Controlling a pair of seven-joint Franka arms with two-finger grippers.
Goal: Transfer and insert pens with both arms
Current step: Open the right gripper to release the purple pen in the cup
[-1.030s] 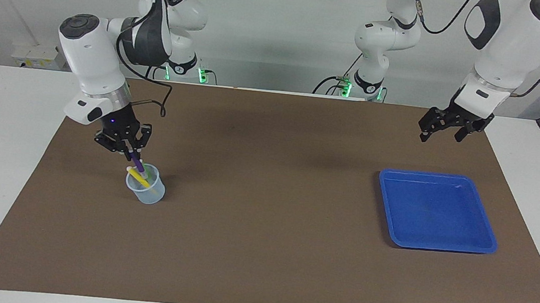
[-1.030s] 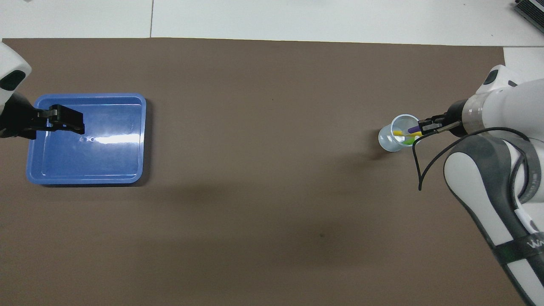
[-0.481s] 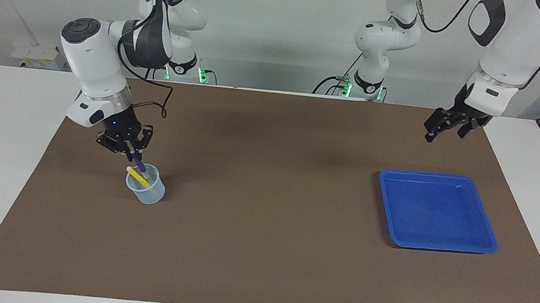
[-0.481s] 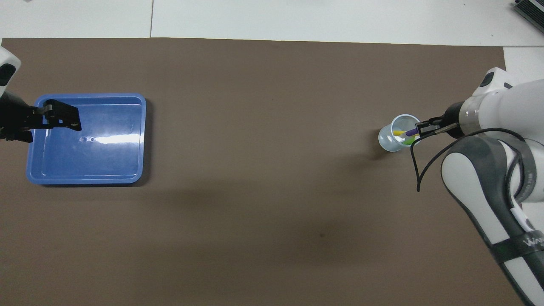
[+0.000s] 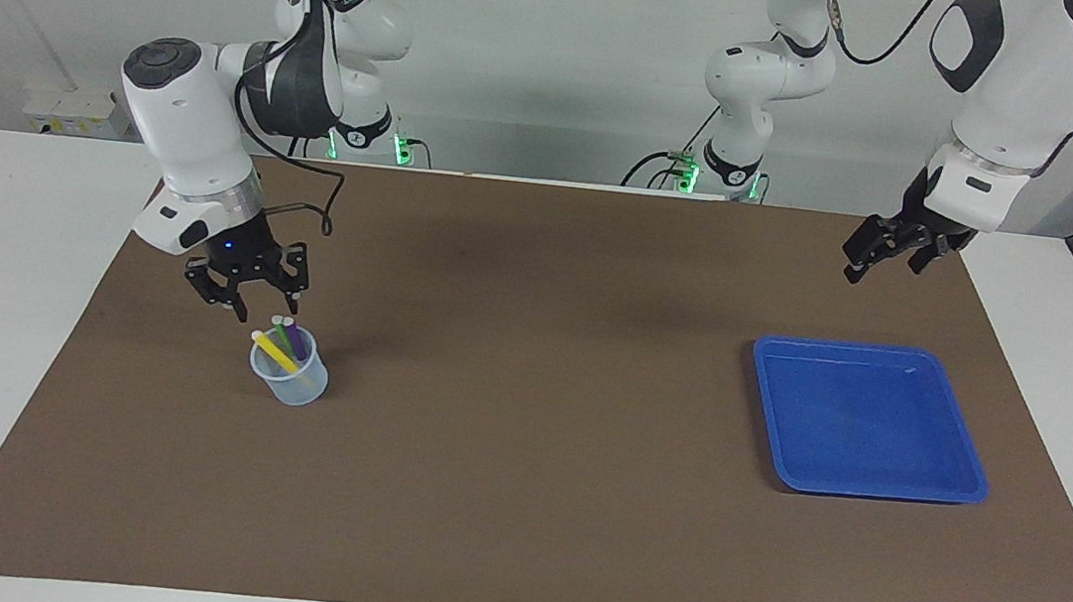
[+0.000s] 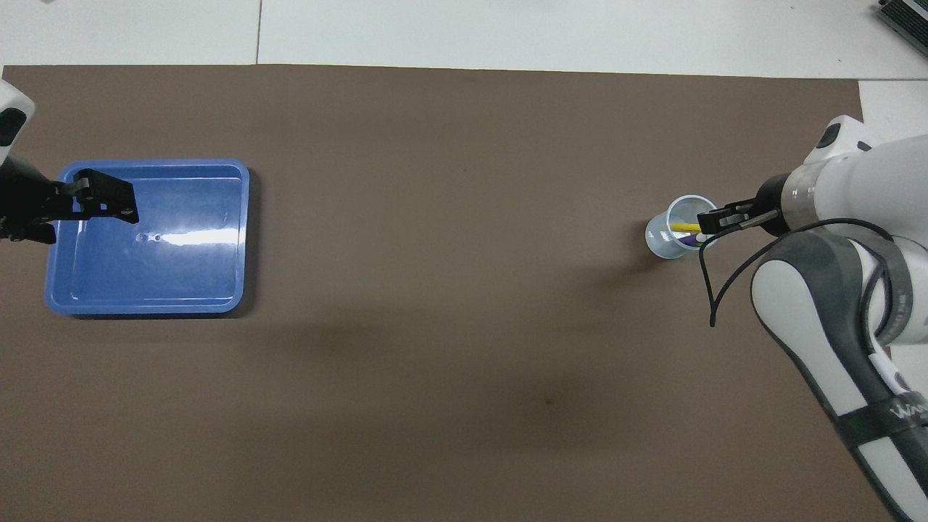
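— While my right gripper [image 5: 265,305] hangs just over the small clear plastic cup [image 5: 288,385], what do you see of its fingers?

— They stand apart, with nothing between them. Nearest my side of the brown mat [image 5: 516,498], my left gripper [image 5: 878,259] waits up in the air by the mat's edge at the left arm's end, fingers spread, holding nothing.

— And the pens?

— All three stand in the cup, leaning against its rim: the thin yellow marker pen [image 5: 274,351], the bright green marker pen [image 5: 284,335] and the purple marker pen [image 5: 296,341], pale ends up. My right fingertips are clear of them.

— Anything farther out?

— Yes: the shallow blue plastic tray [image 5: 964,456] lies flat on the mat toward the left arm's end, well apart from the cup.
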